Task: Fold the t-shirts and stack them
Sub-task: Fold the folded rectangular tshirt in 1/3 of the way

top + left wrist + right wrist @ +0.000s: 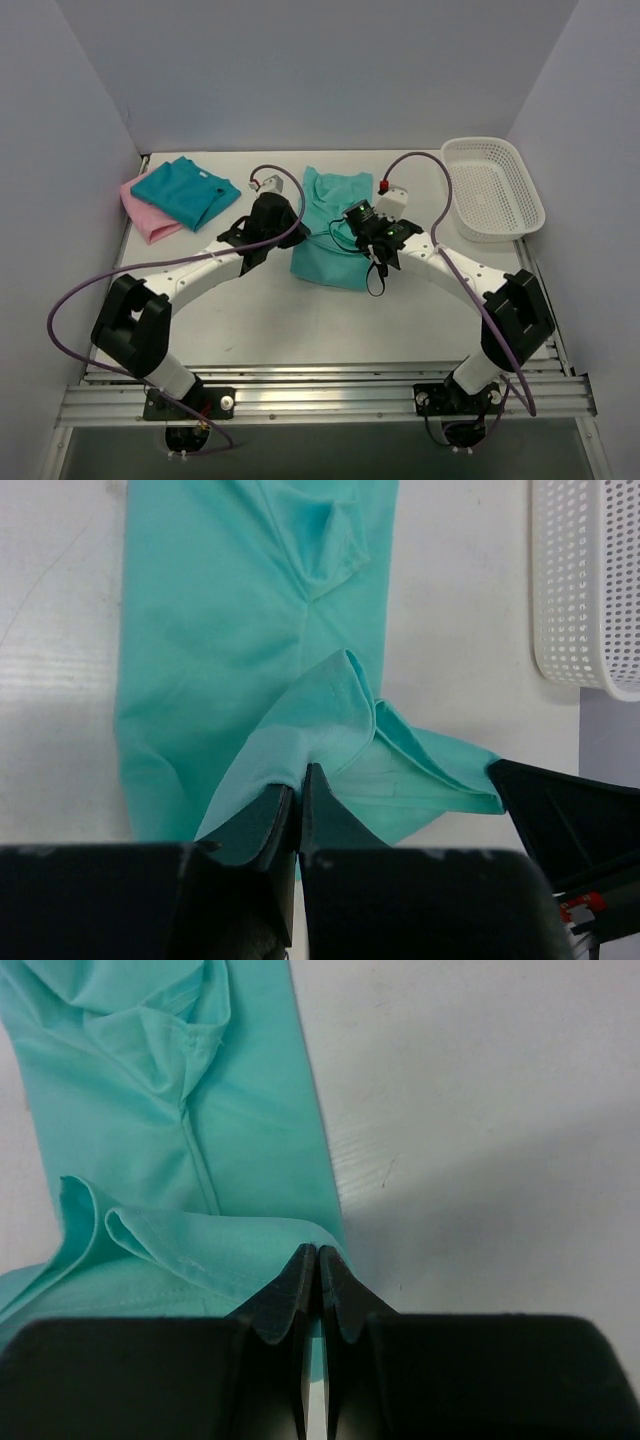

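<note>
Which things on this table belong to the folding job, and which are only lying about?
Belong to the job:
- light sea-green cotton t-shirt, pinched by the left hand and the right hand
- folded teal-blue cotton t-shirt
- pink cotton t-shirt, partly under the teal-blue one

Lying about:
- white plastic mesh basket, apart from the shirts
</note>
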Motion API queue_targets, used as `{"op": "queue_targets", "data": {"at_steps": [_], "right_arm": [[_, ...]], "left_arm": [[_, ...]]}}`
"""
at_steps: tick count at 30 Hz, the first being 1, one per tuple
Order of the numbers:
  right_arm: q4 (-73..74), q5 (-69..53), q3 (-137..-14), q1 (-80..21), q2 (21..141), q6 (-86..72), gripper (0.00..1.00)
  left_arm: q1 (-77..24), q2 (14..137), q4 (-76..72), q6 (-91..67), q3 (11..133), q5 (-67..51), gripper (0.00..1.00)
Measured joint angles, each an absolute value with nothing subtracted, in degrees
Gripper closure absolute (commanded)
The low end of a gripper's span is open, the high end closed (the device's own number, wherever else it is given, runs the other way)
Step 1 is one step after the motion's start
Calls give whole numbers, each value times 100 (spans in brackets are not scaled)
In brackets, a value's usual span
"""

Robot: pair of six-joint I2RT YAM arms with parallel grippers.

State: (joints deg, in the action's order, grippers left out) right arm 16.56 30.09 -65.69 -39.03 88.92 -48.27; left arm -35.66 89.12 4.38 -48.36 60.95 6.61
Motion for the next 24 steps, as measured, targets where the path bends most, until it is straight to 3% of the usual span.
{"op": "queue_targets", "data": {"at_steps": [12,24], "right_arm": [[1361,2652,-7188,-3212,10141,-4587,100],[1223,2324,-8237,-2886,11590,-4399,100]], "left_arm": [[-2655,10969,-569,-4477,7255,-926,98],[-2368,12147,-882,-4475,7942,-1643,97]]}}
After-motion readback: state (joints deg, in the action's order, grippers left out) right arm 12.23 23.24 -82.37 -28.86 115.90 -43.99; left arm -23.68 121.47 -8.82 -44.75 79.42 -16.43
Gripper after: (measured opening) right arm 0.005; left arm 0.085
